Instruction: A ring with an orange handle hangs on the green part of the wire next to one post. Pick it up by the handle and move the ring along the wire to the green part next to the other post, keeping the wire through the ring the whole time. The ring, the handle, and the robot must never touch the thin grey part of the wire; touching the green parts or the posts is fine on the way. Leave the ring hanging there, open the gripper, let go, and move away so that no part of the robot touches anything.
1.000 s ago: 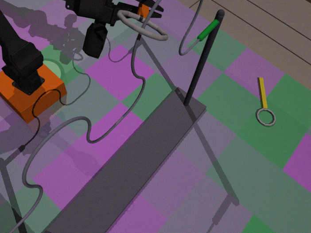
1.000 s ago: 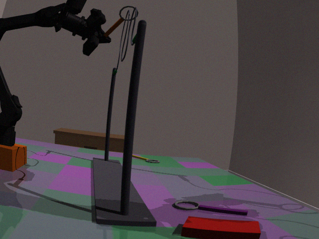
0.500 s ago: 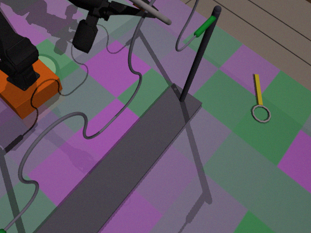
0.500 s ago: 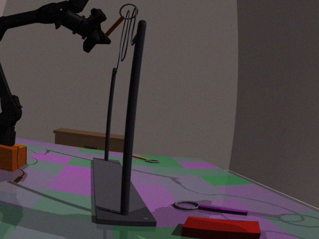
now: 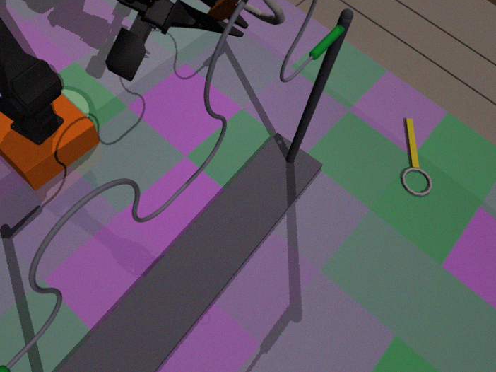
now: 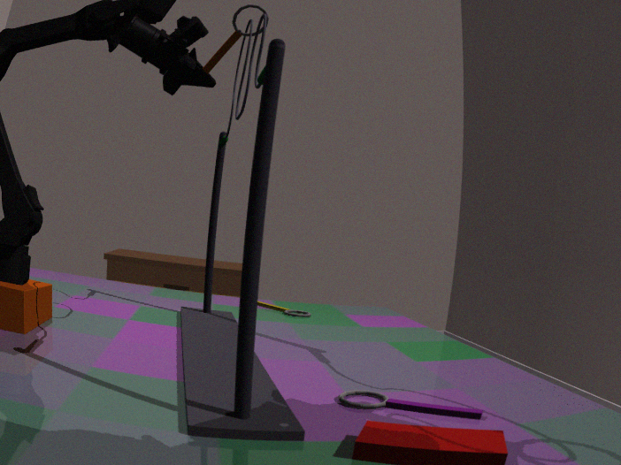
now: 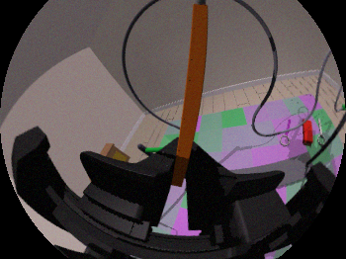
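Note:
My gripper [image 5: 236,27] [image 6: 208,79] [image 7: 183,141] is shut on the orange handle [image 5: 221,7] [image 6: 222,50] [image 7: 193,90] and holds it high up. The grey ring [image 5: 269,16] [image 6: 249,7] [image 7: 125,41] at the handle's end sits around the upper loops of the winding grey wire [image 5: 215,111] [image 6: 242,79]. I cannot tell if ring and wire touch. A green part [image 5: 326,42] [image 6: 262,75] of the wire joins the top of one dark post [image 5: 314,94] [image 6: 253,226]. The other green part [image 5: 3,368] [image 6: 222,139] sits on the second post [image 6: 213,226].
The posts stand on a dark grey base plate [image 5: 186,264] [image 6: 207,361]. A yellow-handled ring [image 5: 410,140] [image 6: 285,309], a purple-handled ring [image 6: 434,407] and a red block [image 6: 429,441] lie on the checkered table. The arm's orange base block [image 5: 41,148] [image 6: 20,304] is at the left.

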Controlling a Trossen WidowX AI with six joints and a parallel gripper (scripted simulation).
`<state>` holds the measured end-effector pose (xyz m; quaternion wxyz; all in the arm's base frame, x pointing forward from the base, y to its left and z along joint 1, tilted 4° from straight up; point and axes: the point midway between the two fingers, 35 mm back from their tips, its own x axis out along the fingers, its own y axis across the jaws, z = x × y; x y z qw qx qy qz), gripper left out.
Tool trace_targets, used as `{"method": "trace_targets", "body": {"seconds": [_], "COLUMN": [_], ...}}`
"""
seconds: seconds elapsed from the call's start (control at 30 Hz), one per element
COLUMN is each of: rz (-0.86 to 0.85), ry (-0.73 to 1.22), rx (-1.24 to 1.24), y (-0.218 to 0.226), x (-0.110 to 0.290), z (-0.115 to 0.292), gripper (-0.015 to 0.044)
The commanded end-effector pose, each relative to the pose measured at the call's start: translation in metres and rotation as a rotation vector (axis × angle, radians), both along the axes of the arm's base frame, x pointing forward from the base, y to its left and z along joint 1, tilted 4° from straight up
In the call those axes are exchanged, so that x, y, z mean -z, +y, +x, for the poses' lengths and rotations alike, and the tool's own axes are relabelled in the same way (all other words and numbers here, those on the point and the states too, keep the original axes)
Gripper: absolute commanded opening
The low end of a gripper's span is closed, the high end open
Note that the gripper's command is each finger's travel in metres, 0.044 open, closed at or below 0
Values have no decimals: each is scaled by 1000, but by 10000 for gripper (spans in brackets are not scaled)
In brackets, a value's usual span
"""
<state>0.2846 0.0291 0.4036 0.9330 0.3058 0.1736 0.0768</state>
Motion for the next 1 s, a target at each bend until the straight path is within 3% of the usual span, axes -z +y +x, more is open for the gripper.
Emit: {"method": "trace_targets", "body": {"seconds": [0.0, 0.97], "rz": [-50, -406], "ry": [8, 58], "rx": [5, 29], "y": [-2, -13], "x": [1, 4], "z": [1, 0], "gripper": [-150, -150]}}
